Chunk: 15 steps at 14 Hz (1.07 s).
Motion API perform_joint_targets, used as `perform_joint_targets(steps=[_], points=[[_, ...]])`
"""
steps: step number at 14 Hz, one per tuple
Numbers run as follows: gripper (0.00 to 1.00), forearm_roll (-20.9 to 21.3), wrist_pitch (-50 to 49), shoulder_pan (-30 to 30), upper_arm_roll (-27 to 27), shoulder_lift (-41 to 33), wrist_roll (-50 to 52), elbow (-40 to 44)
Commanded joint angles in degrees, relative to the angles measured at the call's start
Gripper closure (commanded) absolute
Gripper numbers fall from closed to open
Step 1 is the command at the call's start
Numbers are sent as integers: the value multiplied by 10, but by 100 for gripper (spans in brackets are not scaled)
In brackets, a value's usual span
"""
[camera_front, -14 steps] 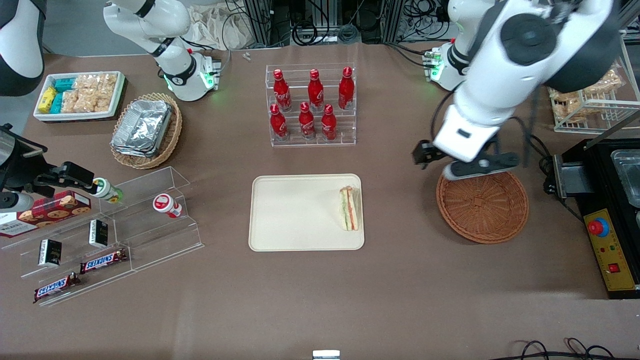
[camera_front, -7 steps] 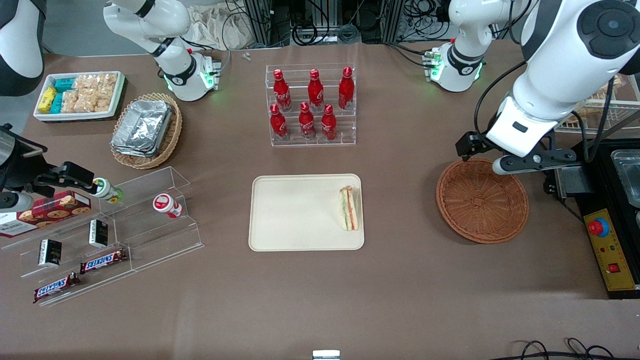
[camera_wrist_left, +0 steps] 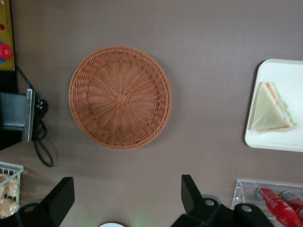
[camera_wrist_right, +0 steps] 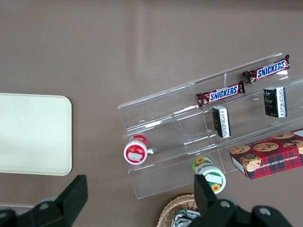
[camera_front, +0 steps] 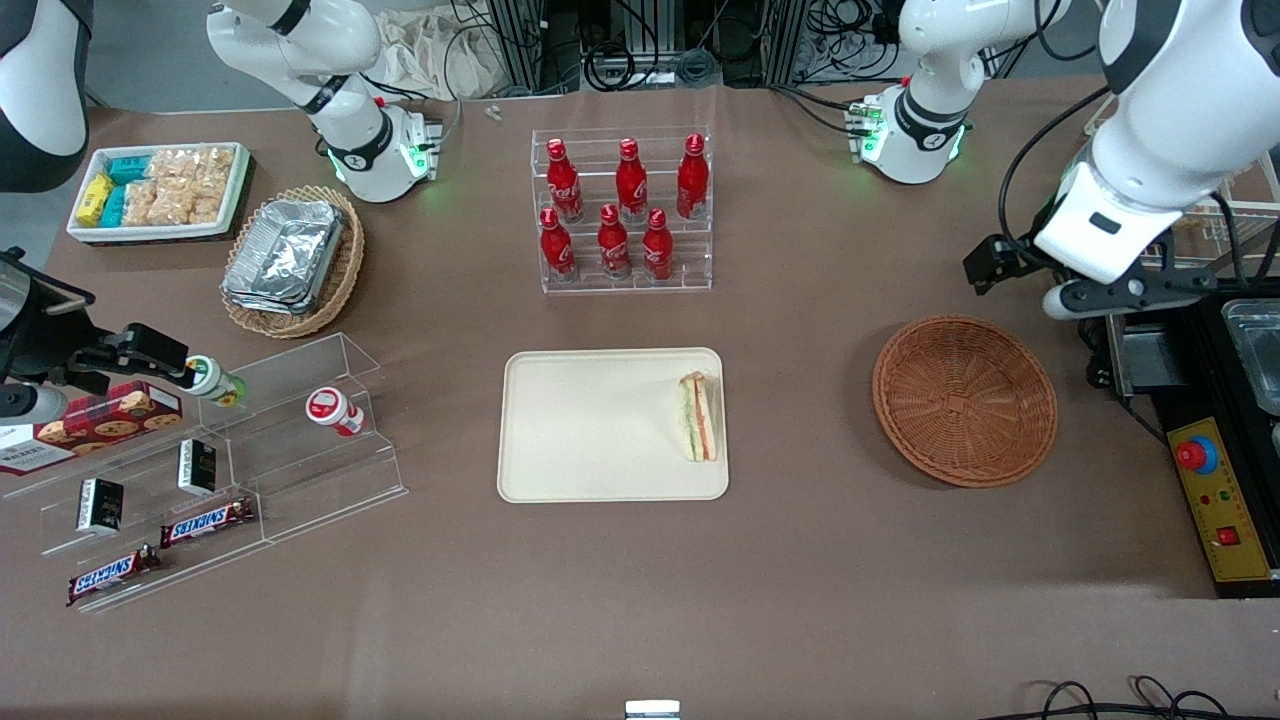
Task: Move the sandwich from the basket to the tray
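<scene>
The sandwich [camera_front: 699,417], a pale wedge with orange and green layers, lies on the cream tray [camera_front: 590,430] close to the tray's edge nearest the basket. It shows again in the left wrist view as the sandwich [camera_wrist_left: 269,109] on the tray [camera_wrist_left: 284,71]. Nothing is in the reddish-brown wicker basket [camera_front: 964,400], and the wrist view of the basket [camera_wrist_left: 120,97] confirms this. My left gripper [camera_front: 1120,290] hangs high above the table toward the working arm's end, farther from the front camera than the basket. The gripper [camera_wrist_left: 127,189] is open and holds nothing.
A clear rack of red bottles [camera_front: 625,215] stands farther from the front camera than the tray. A black box with a red button [camera_front: 1215,470] and a wire rack [camera_front: 1190,200] sit at the working arm's end. Snack shelves [camera_front: 200,470] and a foil-filled basket [camera_front: 292,258] lie toward the parked arm's end.
My left gripper has swung away from above the basket's rim toward the working arm's end of the table, leaving the whole basket uncovered. The sandwich has stayed on the tray.
</scene>
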<state>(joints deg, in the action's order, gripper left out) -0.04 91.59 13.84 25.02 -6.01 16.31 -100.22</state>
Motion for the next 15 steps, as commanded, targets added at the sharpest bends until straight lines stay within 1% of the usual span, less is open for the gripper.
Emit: perform_joint_targets(steps=[1, 2, 3, 7, 8, 10, 12, 15], points=[[0, -17, 22, -36, -80, -45, -44, -54], [0, -16, 21, -37, -85, -45, -57, -53], [0, -16, 22, -42, -103, -45, -69, -53], [0, -7, 27, -111, -200, -4, -96, -7], [0, -8, 26, -115, -218, 10, -96, 11], [0, -14, 23, -112, -220, 59, -93, 66], [0, -8, 21, -111, -221, 105, -93, 116], [0, -7, 22, -112, -221, 122, -94, 131]])
